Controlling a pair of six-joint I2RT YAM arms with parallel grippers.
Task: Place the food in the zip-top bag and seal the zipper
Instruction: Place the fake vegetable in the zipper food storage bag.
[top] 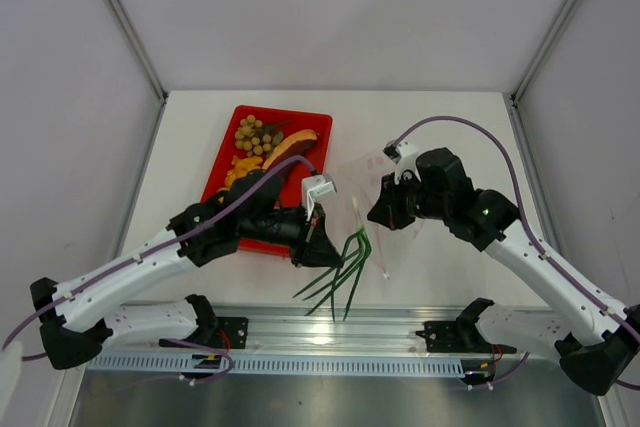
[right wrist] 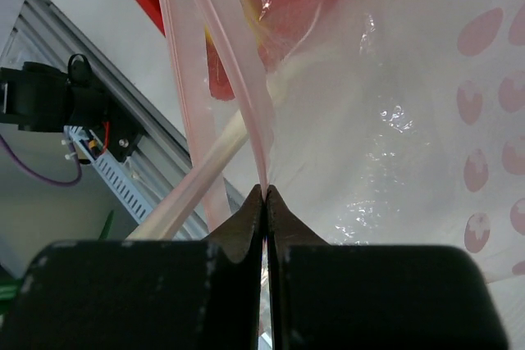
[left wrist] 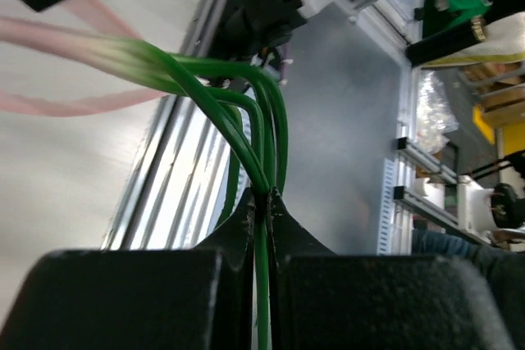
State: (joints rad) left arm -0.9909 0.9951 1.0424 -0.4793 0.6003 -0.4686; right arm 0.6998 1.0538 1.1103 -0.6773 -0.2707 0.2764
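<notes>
My left gripper (top: pixel 318 240) is shut on the green onion (top: pixel 345 265), pinching one of its green stalks (left wrist: pixel 264 202); the onion's leaves hang toward the table's front edge and its pale stem points up toward the bag. My right gripper (top: pixel 380 212) is shut on the pinkish zipper (right wrist: pixel 254 125) of the clear zip-top bag (top: pixel 385 187), holding the bag's mouth edge off the table. The onion's pale stem (right wrist: pixel 209 165) lies at the bag's mouth in the right wrist view. The grape cluster (top: pixel 253 134), reddish meat slice (top: pixel 291 147) and orange bits (top: pixel 240 167) lie in the red tray (top: pixel 315 119).
The red tray sits at the left back of the white table, partly under my left arm. A metal rail (top: pixel 330 332) with the arm bases runs along the near edge. Grey walls close in the back and sides.
</notes>
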